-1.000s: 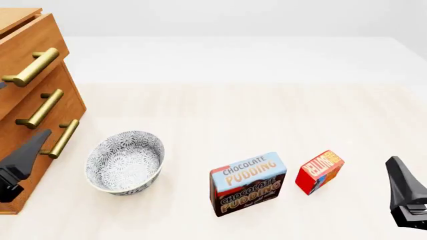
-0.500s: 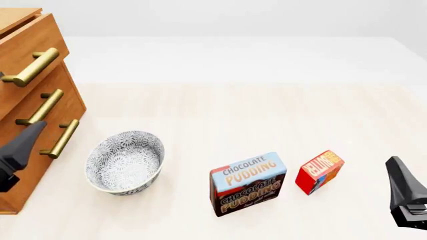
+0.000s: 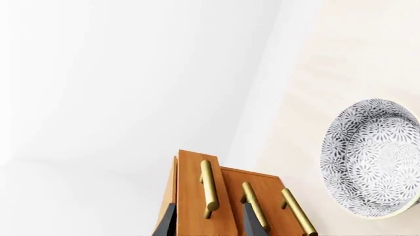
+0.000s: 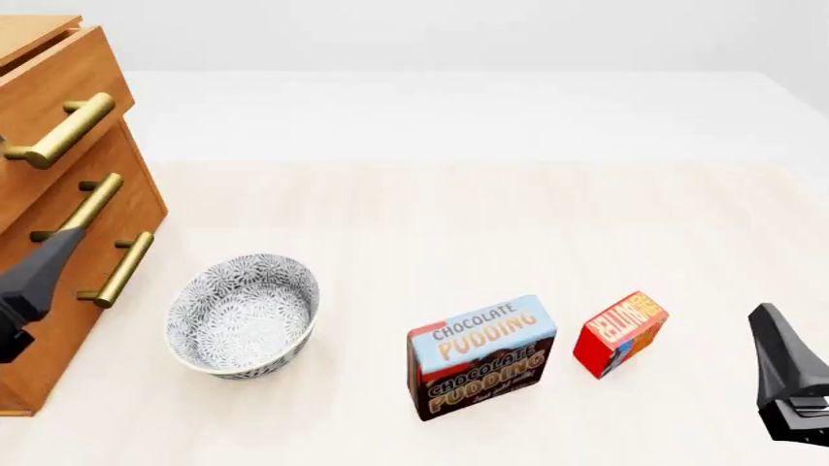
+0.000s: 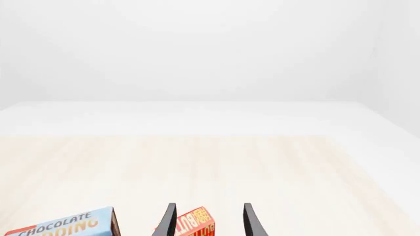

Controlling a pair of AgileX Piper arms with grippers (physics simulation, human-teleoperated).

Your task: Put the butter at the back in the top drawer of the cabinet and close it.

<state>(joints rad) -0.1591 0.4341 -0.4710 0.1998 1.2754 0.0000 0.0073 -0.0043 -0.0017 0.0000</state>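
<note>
The butter (image 4: 620, 333) is found lying on the table (image 4: 453, 214) near its front edge, towards the right-hand corner, flat, with its long axis pointing away to the right; the Chocolate Pudding box (image 4: 482, 355) stands just beside it on the left, apart from it. The right gripper (image 4: 786, 383) is seen by the right edge of the table, near the butter and plainly the nearer of the two; its fingers (image 5: 252, 221) are held apart and empty, and in the right wrist view the butter lies just ahead, roughly between them. The left gripper (image 4: 33, 291) hangs in front of the cabinet (image 4: 52, 194), level with the lower drawers, its fingers likewise apart around nothing. The top drawer (image 4: 58, 92) appears shut or nearly so, so its brass handle (image 4: 58, 131) is judged the left arm's concern. A patterned bowl (image 4: 244, 314) sits between cabinet and boxes.
</note>
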